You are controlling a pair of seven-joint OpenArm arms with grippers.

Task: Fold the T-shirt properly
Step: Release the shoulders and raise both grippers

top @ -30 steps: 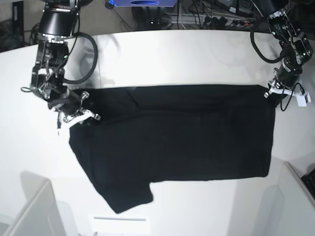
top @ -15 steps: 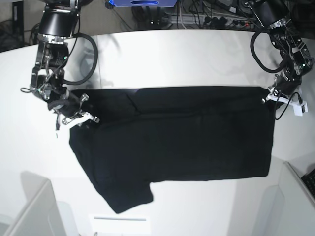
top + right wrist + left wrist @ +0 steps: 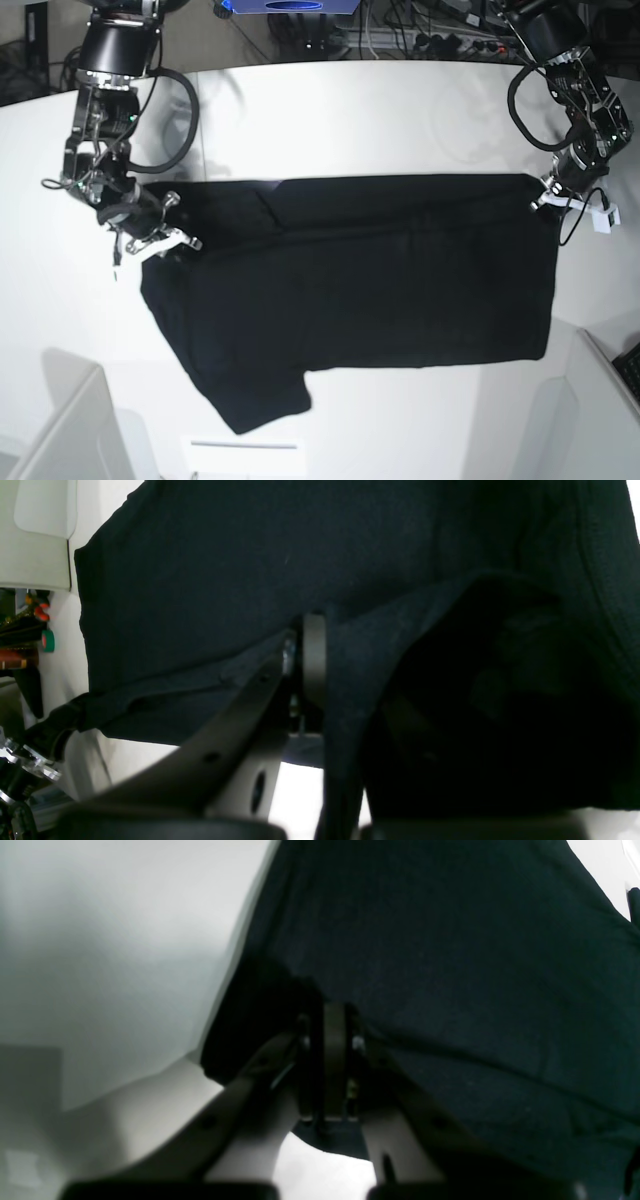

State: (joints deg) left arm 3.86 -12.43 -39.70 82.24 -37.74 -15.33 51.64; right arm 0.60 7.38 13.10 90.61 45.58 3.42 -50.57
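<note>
Base view: black T-shirt (image 3: 370, 280) spread mid-frame on white table (image 3: 350, 110); right gripper (image 3: 150, 235) pinching left corner | left gripper (image 3: 555, 195) clamped on upper-right corner

Right wrist view. The right gripper (image 3: 306, 652) rises from the lower edge of the frame, its pale finger (image 3: 314, 650) upright and pressed shut on a fold of the T-shirt (image 3: 280, 555). Dark cloth fills nearly the whole field above and to both sides of the gripper; to its right the fabric hangs in a deep, shadowed fold whose detail cannot be made out. A hem runs leftward from the gripper to a corner of the shirt. The white table (image 3: 145, 760) shows below that hem. Far left of the gripper lie small red and green objects (image 3: 46, 641), too blurred to identify.
</note>
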